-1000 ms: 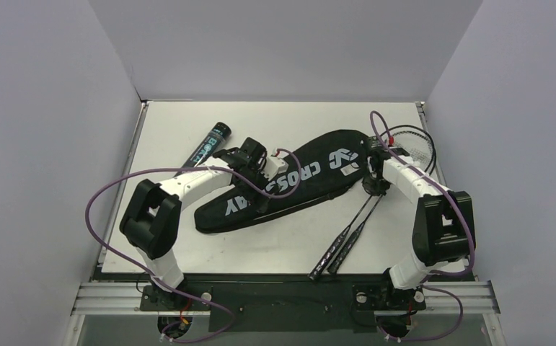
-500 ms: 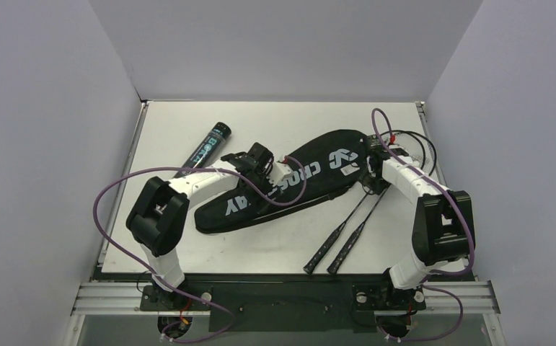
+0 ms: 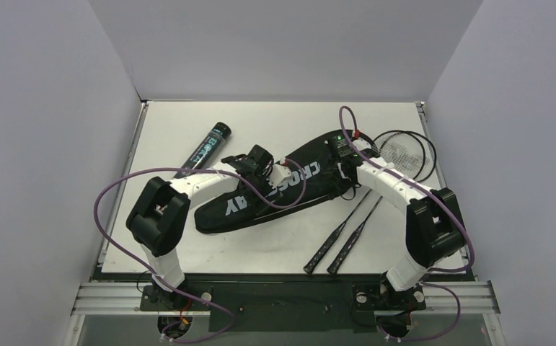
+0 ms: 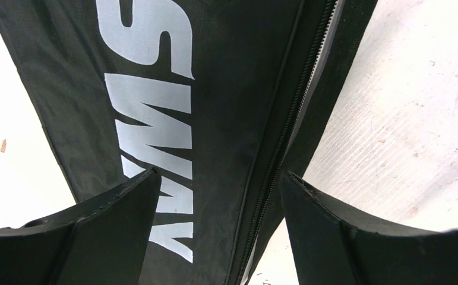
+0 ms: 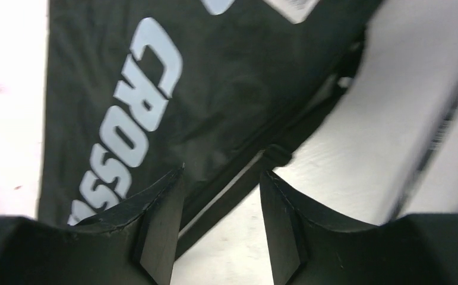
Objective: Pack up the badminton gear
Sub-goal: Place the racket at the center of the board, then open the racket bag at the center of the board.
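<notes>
Left pincer [image 4: 219, 178] is released, its two black fingers spread wide above the black racket-shaped fabric bag lettered CROSSWAY [image 3: 221, 213], whose zip line runs up between them with nothing clamped. Right pincer [image 5: 220, 175] is likewise released, its fingers parted over the bag's zipped edge where the fabric meets the white tabletop [image 3: 275, 119], and it holds nothing. From above, the bag lies slantwise across the middle of the tabletop, narrow end toward 7 o'clock and broad end toward 1 o'clock. The left pincer sits over its middle and the right pincer over its broad end. Two thin black rackets with oval strung heads [image 3: 347, 249] lie outside the bag at its 4 o'clock side. They rest side by side on the tabletop, grips toward 6 o'clock and heads overlapping near 2 o'clock. A long black teal-printed tube [image 3: 206, 148] lies at 10 o'clock, its near end hidden behind the left arm.
</notes>
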`<state>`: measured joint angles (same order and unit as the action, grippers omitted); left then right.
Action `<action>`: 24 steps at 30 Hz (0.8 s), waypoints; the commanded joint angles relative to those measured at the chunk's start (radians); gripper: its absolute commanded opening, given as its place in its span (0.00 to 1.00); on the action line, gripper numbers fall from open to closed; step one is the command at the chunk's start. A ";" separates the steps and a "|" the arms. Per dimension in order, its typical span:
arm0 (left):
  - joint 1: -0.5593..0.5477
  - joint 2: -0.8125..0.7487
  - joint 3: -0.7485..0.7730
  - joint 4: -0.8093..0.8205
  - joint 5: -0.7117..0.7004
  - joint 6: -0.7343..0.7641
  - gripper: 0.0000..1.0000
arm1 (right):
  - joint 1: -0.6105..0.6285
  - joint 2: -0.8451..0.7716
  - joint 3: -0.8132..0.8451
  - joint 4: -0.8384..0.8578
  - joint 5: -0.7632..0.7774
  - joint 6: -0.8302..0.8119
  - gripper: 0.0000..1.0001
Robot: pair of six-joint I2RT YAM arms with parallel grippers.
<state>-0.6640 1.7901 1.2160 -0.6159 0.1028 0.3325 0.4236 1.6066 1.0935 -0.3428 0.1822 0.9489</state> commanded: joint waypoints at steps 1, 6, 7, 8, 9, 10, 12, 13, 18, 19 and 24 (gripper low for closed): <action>0.000 -0.053 -0.012 0.041 -0.020 0.019 0.85 | 0.015 0.076 0.033 0.102 -0.084 0.130 0.45; 0.004 -0.067 -0.005 0.031 -0.021 0.018 0.85 | 0.031 0.149 0.068 0.132 -0.126 0.162 0.45; 0.005 -0.069 -0.005 0.030 -0.018 0.019 0.86 | 0.034 0.167 0.075 0.135 -0.131 0.168 0.44; 0.006 -0.071 -0.002 0.029 -0.017 0.020 0.86 | 0.035 0.175 0.078 0.136 -0.141 0.172 0.44; 0.008 -0.071 -0.001 0.027 -0.015 0.019 0.86 | 0.037 0.188 0.082 0.137 -0.144 0.180 0.44; 0.009 -0.074 0.000 0.026 -0.014 0.020 0.85 | 0.038 0.195 0.081 0.137 -0.150 0.181 0.44; 0.015 -0.077 0.004 0.025 -0.014 0.020 0.85 | 0.041 0.205 0.079 0.135 -0.153 0.185 0.44; 0.022 -0.078 0.006 0.025 -0.014 0.020 0.85 | 0.042 0.207 0.077 0.133 -0.153 0.187 0.45; 0.041 -0.082 0.027 0.021 -0.009 0.029 0.85 | 0.046 0.199 0.068 0.107 -0.155 0.179 0.49; 0.044 -0.081 0.030 0.019 -0.010 0.029 0.85 | 0.050 0.194 0.063 0.105 -0.153 0.179 0.51; 0.048 -0.080 0.030 0.022 -0.010 0.033 0.84 | 0.056 0.151 0.019 0.100 -0.149 0.179 0.54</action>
<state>-0.6212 1.7462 1.2037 -0.6094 0.0860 0.3523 0.4675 1.8175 1.1358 -0.2016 0.0254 1.1217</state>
